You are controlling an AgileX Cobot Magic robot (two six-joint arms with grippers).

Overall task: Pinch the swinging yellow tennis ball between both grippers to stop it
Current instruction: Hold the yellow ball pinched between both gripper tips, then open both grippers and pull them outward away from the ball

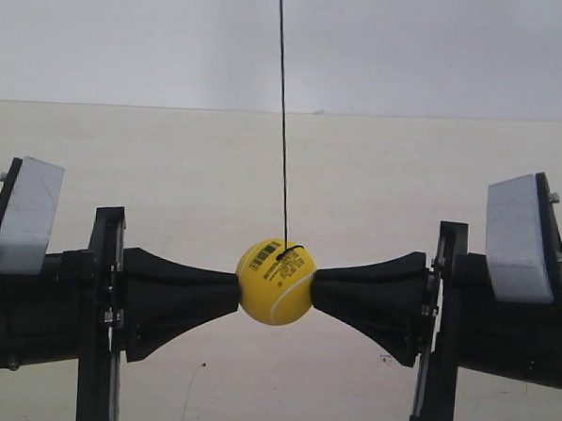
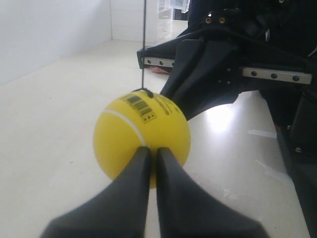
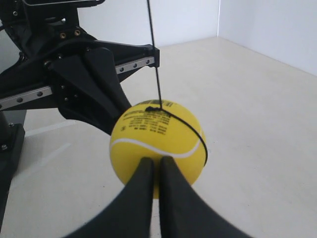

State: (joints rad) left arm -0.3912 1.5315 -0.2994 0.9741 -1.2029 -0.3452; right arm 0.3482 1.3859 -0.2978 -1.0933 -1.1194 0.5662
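yellow tennis ball (image 1: 275, 284) pinched at 3 and 9 o'clock | left gripper (image 2: 151, 159) jaws closed, tips on ball | right gripper (image 3: 154, 167) likewise

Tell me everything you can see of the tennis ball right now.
The tennis ball is bright yellow and matte, with a white curved seam, a barcode and dark print near the top and a thin black band around it. It hangs from a thin dark string fixed at its top. The left claw and right claw, both shut, press their tips against opposite sides.
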